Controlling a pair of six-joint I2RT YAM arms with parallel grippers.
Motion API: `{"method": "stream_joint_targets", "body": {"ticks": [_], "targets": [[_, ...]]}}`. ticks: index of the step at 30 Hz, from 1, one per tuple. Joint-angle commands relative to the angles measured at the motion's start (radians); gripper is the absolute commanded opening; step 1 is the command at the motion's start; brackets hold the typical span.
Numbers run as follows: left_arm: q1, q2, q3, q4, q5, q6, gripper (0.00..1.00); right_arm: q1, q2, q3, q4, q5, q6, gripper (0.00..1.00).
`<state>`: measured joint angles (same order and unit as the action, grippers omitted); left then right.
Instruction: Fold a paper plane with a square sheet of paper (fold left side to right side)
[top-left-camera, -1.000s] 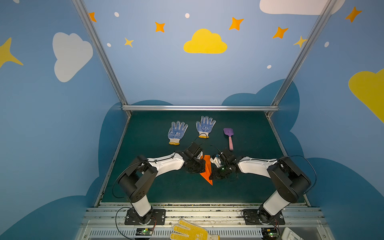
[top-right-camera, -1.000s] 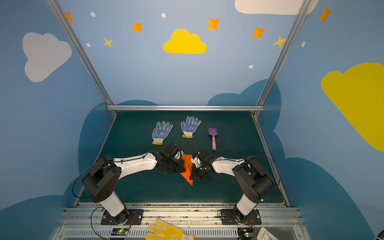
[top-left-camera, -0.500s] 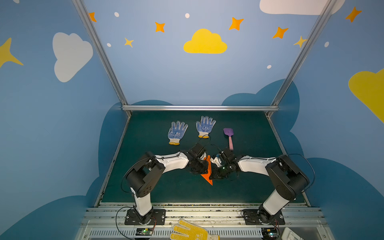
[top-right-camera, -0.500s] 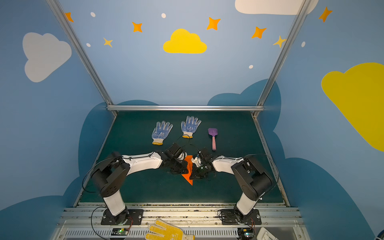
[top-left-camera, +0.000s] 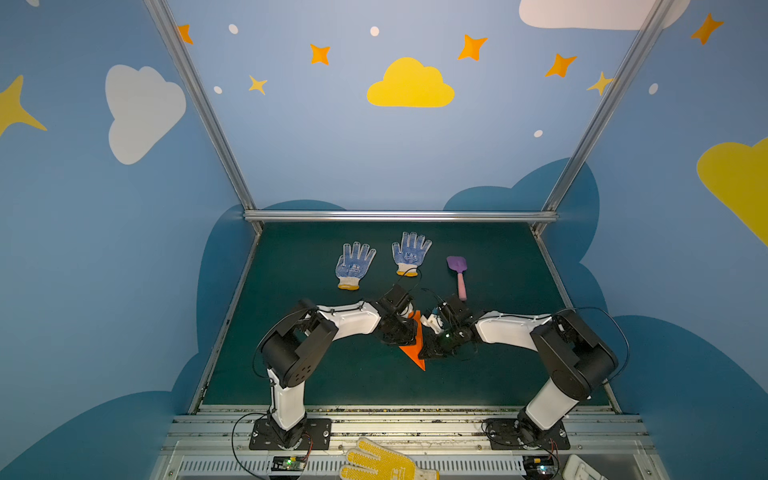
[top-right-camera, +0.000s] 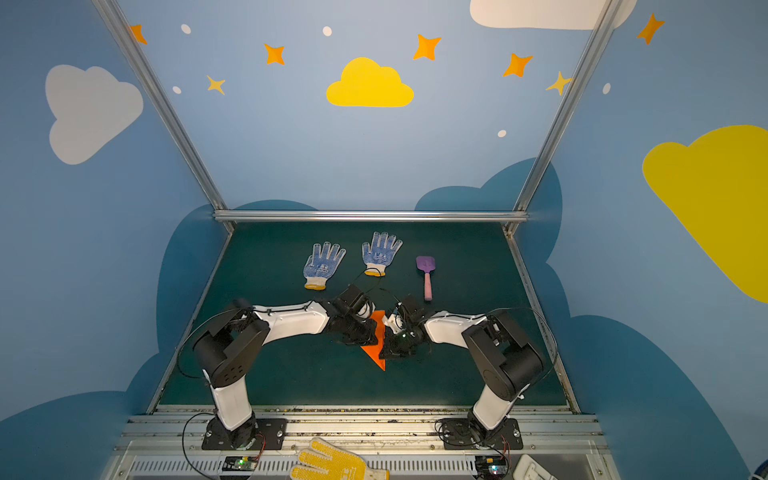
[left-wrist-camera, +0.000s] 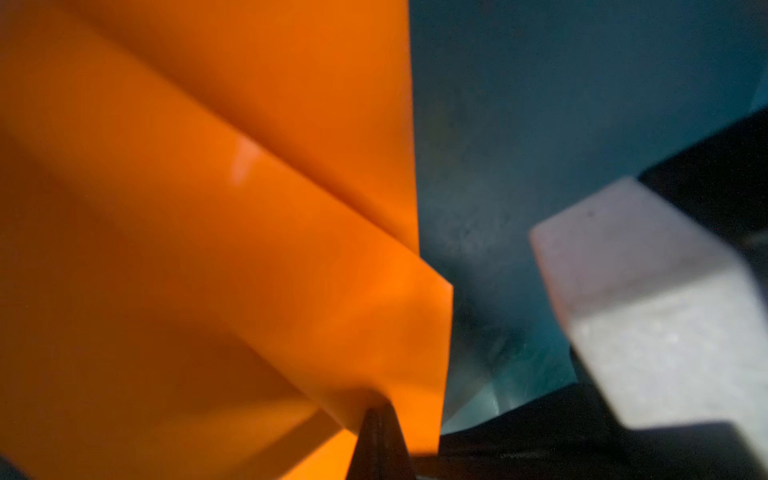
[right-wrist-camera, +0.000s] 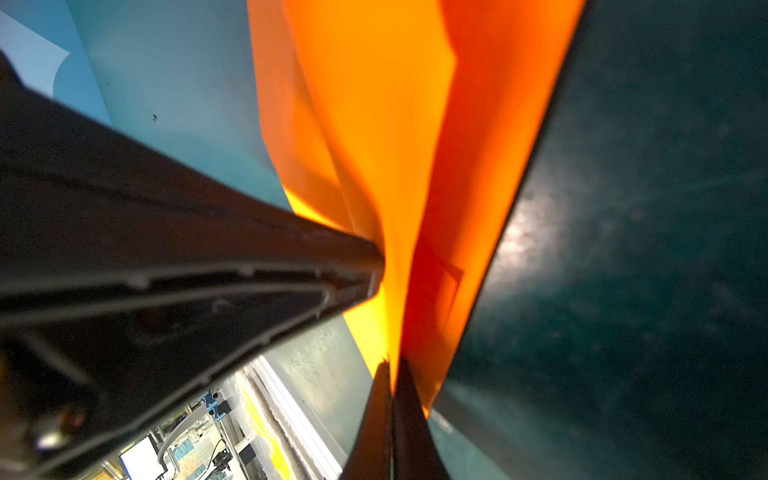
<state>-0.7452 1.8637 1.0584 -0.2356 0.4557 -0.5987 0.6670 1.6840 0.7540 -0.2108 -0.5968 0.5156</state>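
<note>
Observed left gripper (left-wrist-camera: 376, 409) and right gripper (right-wrist-camera: 390, 372) each clamped shut on paper plane (top-left-camera: 413, 353), held between both tips, nose projecting beyond them; risk of tearing or unfolding under uneven pull.

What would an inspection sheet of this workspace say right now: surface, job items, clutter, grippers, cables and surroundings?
Surface: dark green mat, no spills seen.
Job's things: orange paper plane, partly folded, held between both grippers, pointed tip toward the front rail.
Clutter: two blue-dotted gloves and a purple-and-pink toy shovel at the back of the mat; yellow glove on the front rail.
Grippers: left gripper shut on the paper plane; right gripper shut on it too.
Cables: black cables loop at the arm bases and wrists, none on the paper.
Surroundings: blue walls with painted clouds and stars; aluminium frame.
</note>
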Motion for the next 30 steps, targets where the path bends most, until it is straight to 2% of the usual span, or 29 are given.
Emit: {"method": "stream_joint_targets", "body": {"ticks": [1, 13, 15, 18, 21, 30], "targets": [[0.016, 0.018, 0.017, 0.008, -0.021, 0.014, 0.04, -0.001, 0.033, 0.001, -0.076, 0.042, -0.01, 0.0], [0.032, 0.045, 0.027, 0.005, -0.013, 0.022, 0.04, -0.001, 0.029, 0.02, -0.094, 0.037, -0.02, 0.0], [0.032, 0.045, 0.029, 0.004, -0.017, 0.022, 0.04, -0.001, 0.027, 0.022, -0.096, 0.038, -0.022, 0.04], [0.032, 0.045, 0.029, 0.005, -0.012, 0.022, 0.04, -0.001, 0.023, 0.025, -0.103, 0.039, -0.025, 0.04], [0.031, 0.034, 0.026, 0.015, 0.003, 0.018, 0.04, -0.001, 0.023, 0.026, -0.108, 0.042, -0.026, 0.0], [0.018, 0.023, 0.049, 0.022, 0.045, 0.013, 0.04, -0.001, 0.029, 0.03, -0.111, 0.042, -0.032, 0.0]]}}
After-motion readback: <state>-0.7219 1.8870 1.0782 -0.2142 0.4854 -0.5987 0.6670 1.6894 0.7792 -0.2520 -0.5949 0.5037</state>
